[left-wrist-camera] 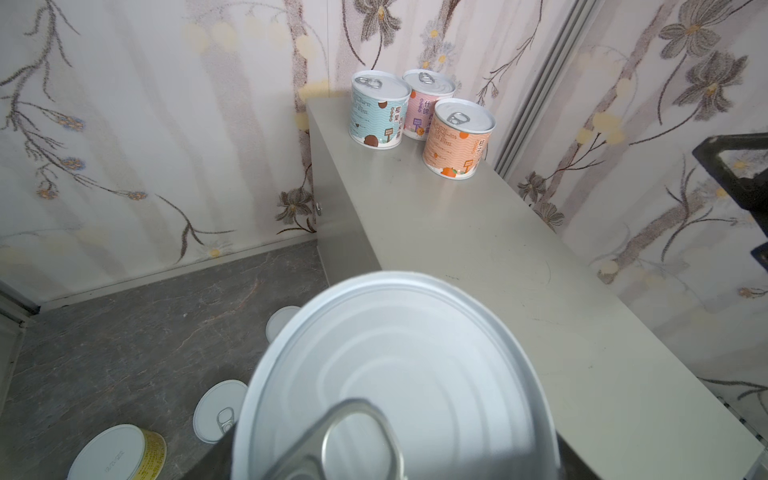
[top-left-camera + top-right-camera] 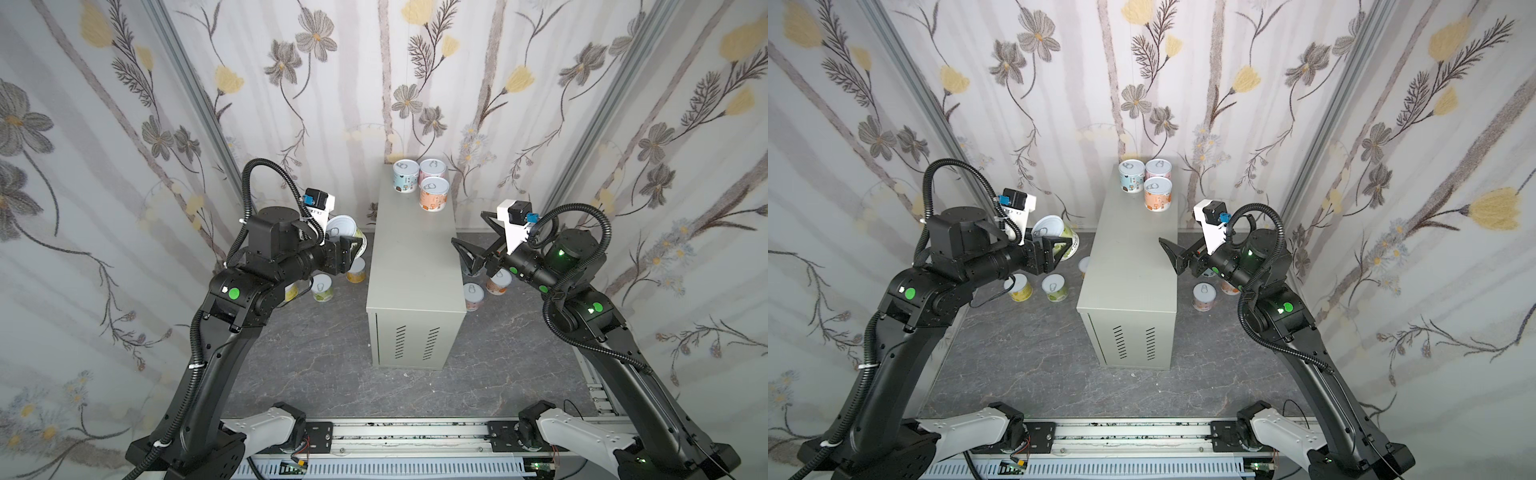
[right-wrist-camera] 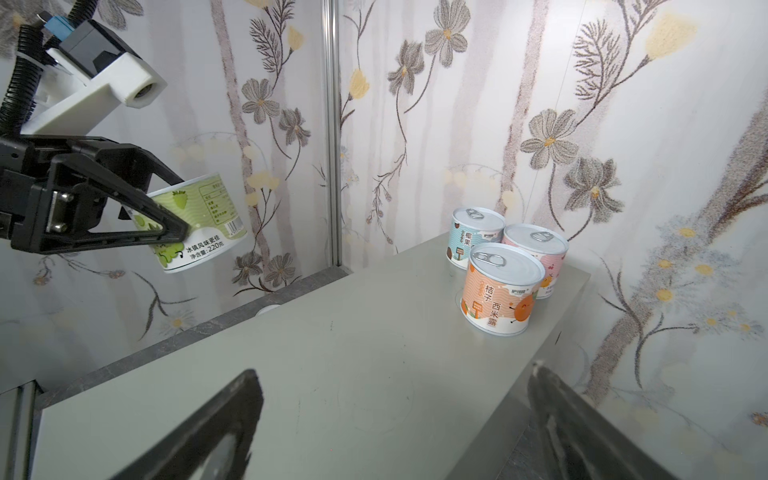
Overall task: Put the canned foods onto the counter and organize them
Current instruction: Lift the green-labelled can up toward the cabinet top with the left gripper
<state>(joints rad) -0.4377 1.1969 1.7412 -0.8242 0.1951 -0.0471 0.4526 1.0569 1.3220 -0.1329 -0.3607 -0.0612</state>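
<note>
Right wrist view: left end effector (image 3: 180,206) holds a tilted green can (image 3: 208,212) in the air beside the table (image 3: 332,374). Tilted like that, it could slip or hit the edge. Right end effector (image 2: 468,228) hangs open, empty.

The green can (image 3: 203,208) wears a glossy printed paper label, and its lid (image 1: 399,374), low in the left wrist view, is smooth satin metal. The cabinet (image 2: 415,257) looks like matt painted metal, faintly scuffed; the floor (image 2: 316,374) smooth marbled stone; the walls (image 2: 104,166) soft and cloth-like.
</note>
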